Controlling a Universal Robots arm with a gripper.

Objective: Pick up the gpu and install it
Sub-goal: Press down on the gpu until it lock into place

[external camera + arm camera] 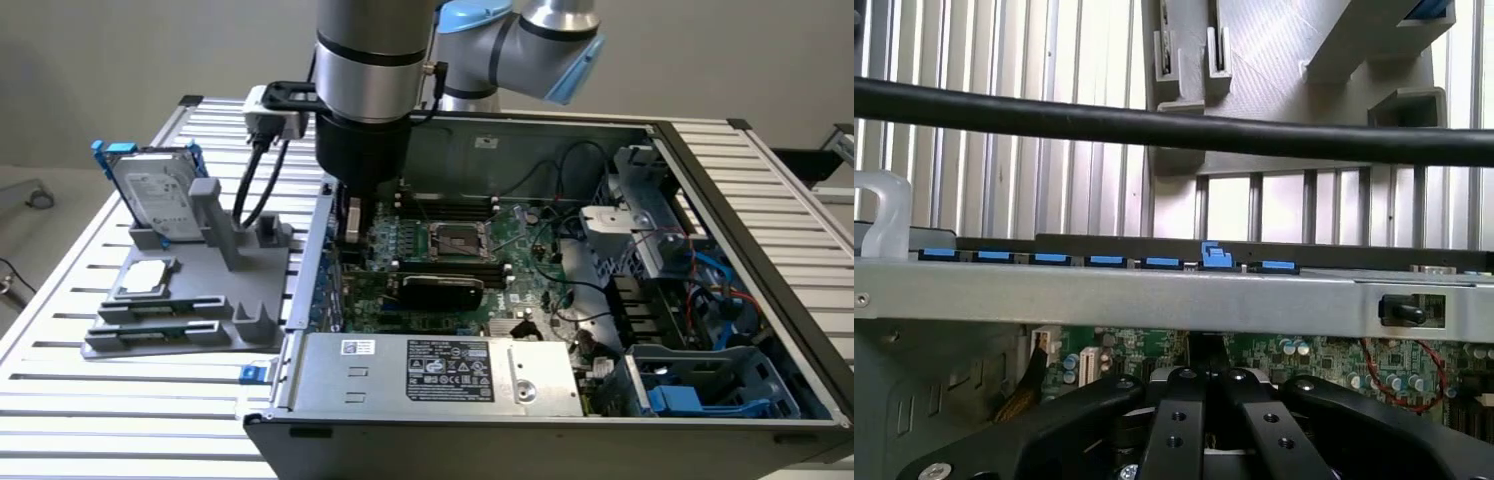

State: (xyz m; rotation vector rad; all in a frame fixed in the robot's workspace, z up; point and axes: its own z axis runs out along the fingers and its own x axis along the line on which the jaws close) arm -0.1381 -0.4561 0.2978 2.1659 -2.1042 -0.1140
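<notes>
- The arm is reaching down into the open computer case, near the case's wall on the exterior view's left, over the motherboard.
- End effector is closed up tight; in the wrist view the two black fingers sit pressed together in the middle. Can't tell from that view whether anything is pinched between them.
- In the exterior view there's a pale upright strip right under the arm, standing on edge next to the case wall. Can't say for sure what it is or whether it's being held.
- The gpu, going by its glossy black shroud, is lying down low in the case on the motherboard, just below the CPU socket as seen in the exterior view and right beside the arm's tip. Whether it's fully seated in a slot, I can't tell.
- Power supply with its label sits along the near edge of the case.
- Outside the case, on the slatted tabletop, there's a grey holder with a hard drive in a blue frame standing upright and a small square silver processor chip lying flat.
- Wrist view looks across the case's metal rim with a row of blue clips, and a black cable crosses in front.
</notes>
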